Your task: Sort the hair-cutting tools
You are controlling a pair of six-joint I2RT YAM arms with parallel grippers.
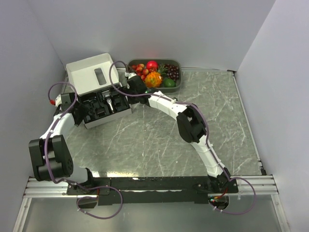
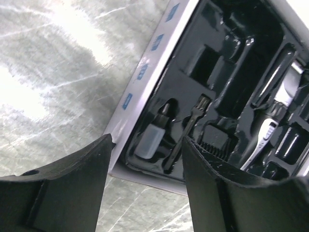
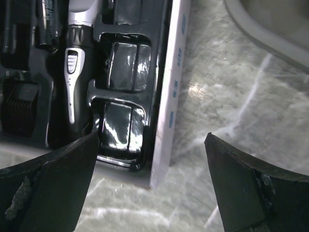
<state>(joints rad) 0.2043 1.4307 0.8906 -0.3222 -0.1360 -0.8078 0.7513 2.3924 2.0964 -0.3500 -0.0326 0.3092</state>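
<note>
Top external: grey marbled table (image 1: 145,145), white walls (image 1: 193,29), white box (image 1: 89,72) rear-left. Left gripper (image 2: 147,145), right gripper (image 3: 150,137) both agape, empty.

The left gripper (image 2: 147,145) stood with its two black fingers (image 2: 58,188) apart and nothing clamped between them, positioned over the near corner of the white cardboard box (image 2: 145,72). The box rested on the grey marbled table (image 2: 58,72) and contained a black moulded insert (image 2: 186,84). The near pockets held a small translucent bottle (image 2: 150,135), a slim black brush (image 2: 186,135) and a toothed comb piece (image 2: 215,141). The black-and-silver clipper (image 2: 270,121) lay farther right, set at a slant.
</note>
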